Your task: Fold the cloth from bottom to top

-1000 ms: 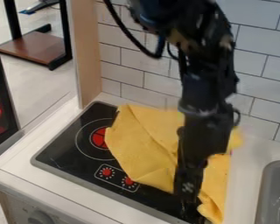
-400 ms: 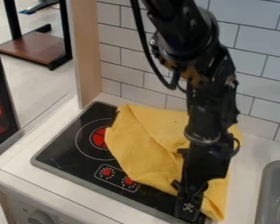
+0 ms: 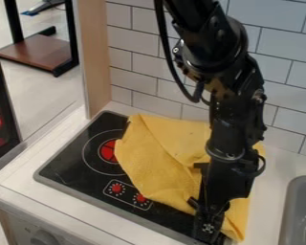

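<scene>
Since gripper [image 3: 208, 228] hangs low at lower right of frame, beside near edge of yellow cloth [image 3: 157, 160], I judge lift starts here. Opening and hold: can't tell from my side. Lowest corner just right of gripper; cloth's bulk up and left, centre to right of frame, partly over stove top [image 3: 71, 165]. Fold should run upward, toward tiled wall [image 3: 134, 64]. Brands, writing: none I can make out.

A crumpled yellow fabric cloth [image 3: 158, 158] lies across the right side of the flat black rectangular stovetop [image 3: 72, 158], and from here I see the black two-finger metal gripper [image 3: 210, 229] hanging down over its lower end, near the stovetop's front edge.
</scene>
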`<control>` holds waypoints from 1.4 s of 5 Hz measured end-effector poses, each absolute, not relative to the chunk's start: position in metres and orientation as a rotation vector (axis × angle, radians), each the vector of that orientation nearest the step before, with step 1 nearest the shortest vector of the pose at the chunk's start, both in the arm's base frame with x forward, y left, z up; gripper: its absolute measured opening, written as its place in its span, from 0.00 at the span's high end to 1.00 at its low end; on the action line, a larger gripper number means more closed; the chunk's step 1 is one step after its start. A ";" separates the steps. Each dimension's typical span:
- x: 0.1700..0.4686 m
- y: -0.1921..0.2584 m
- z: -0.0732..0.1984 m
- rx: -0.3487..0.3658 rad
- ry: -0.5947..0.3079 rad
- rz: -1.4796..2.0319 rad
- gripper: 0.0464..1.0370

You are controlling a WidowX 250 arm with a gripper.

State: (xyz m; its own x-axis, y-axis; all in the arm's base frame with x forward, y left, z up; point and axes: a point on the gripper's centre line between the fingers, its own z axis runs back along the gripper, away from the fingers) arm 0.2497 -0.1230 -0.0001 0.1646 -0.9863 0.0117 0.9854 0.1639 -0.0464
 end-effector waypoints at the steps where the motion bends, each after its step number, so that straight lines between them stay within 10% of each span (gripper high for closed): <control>1: 0.251 -0.124 -0.001 -0.031 0.017 -1.405 0.40; 3: 0.247 -0.123 -0.001 0.012 0.061 -1.395 0.88; 7: 0.233 -0.111 0.054 0.032 -0.039 -1.334 0.98</control>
State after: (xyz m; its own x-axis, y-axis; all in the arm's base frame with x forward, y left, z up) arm 0.2330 -0.1108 0.0539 0.2338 -0.9722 0.0100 0.9711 0.2341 0.0457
